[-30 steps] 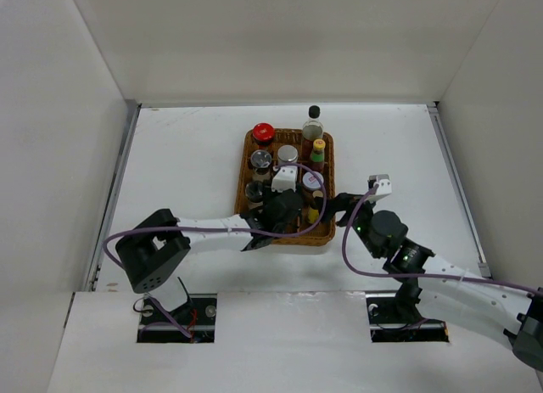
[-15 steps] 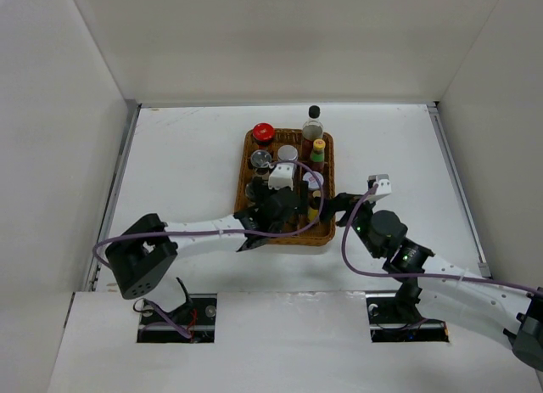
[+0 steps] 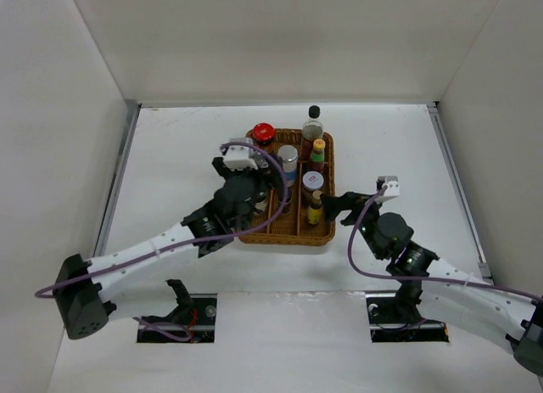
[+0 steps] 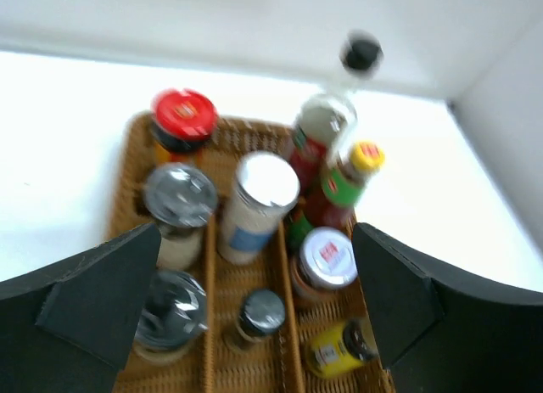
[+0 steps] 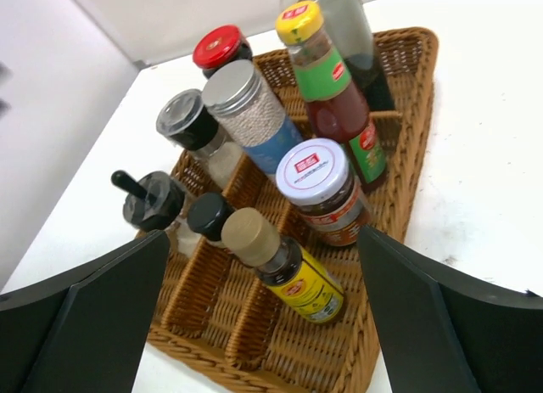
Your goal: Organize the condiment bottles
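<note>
The likeliest upset from here is a knock. The left hand [image 4: 256, 240] hangs above the left lane of the wicker tray [image 3: 284, 237], released and holding nothing. Spread that wide, it would straddle more than one cap if it came straight down, because the bottles stand packed close together.

The right hand [image 5: 263, 236] is also released and empty, over the worktop [image 3: 170, 155] just beside the tray's near right corner. A push forward would first meet the tan-capped bottle [image 5: 284, 270], which stands upright at the near end of the right lane. It could slide or tip against the white-lidded jar [image 5: 314, 176] just behind it. The tall bottles at the far end look top-heavy, so a brush from an arm could topple them over the rim.

The tray is split lengthwise into three lanes.
- **Left lane, far to near:** the red-lidded jar [image 4: 182, 113], a silver-capped shaker [image 4: 178, 198] and a grey-capped shaker [image 4: 170, 308].
- **Middle lane:** the tall silver-capped shaker [image 4: 259, 198] and, nearer, a small black-capped bottle [image 4: 259, 312].
- **Right lane, far to near:** the black-capped bottle [image 4: 327, 121] in the far corner, seemingly inside the rim, then the yellow-capped sauce bottle [image 5: 327, 79], the white-lidded jar and the tan-capped bottle.

All nine appear to be in the tray, so probably nothing needs correcting.
</note>
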### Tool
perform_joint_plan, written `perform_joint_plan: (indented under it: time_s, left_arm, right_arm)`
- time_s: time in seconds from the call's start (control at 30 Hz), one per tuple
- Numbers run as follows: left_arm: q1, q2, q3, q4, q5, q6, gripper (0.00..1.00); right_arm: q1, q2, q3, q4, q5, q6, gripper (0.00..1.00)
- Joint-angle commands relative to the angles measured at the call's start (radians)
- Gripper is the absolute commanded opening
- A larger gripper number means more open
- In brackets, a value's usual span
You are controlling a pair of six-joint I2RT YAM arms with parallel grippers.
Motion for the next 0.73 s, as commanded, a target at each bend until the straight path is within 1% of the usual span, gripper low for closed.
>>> perform_joint_plan:
  time_s: [0.0,0.1,0.17,0.27,0.33,0.4,0.5,0.7]
  left_arm:
    - [0.064,-0.112,-0.017,-0.043,-0.043,0.018,1.00]
    - [0.129,-0.190,-0.061,-0.147,-0.029,-0.080,1.00]
    - [0.190,-0.222,-0.087,-0.234,0.007,-0.137,1.00]
    - [0.322,-0.264,-0.101,-0.420,0.121,-0.266,1.00]
    - [0.406,-0.275,-0.100,-0.523,0.176,-0.310,1.00]
    - [0.457,-0.272,-0.101,-0.590,0.201,-0.336,1.00]
    - [0.465,-0.261,-0.107,-0.654,0.213,-0.381,1.00]
    - [0.442,-0.268,-0.130,-0.643,0.201,-0.355,1.00]
  right_arm:
    - [-0.012,-0.008,0.003,0.035,0.046,0.012,1.00]
    - [-0.026,0.012,0.012,0.008,0.076,0.026,1.00]
    - [-0.033,0.018,0.023,-0.023,0.086,0.039,1.00]
    - [-0.042,0.021,0.026,-0.032,0.095,0.056,1.00]
    - [-0.047,0.033,0.034,-0.040,0.109,0.058,1.00]
    - [-0.050,0.047,0.037,-0.044,0.127,0.058,1.00]
    - [-0.058,0.061,0.037,-0.049,0.150,0.061,1.00]
    - [-0.066,0.047,0.031,-0.051,0.144,0.053,1.00]
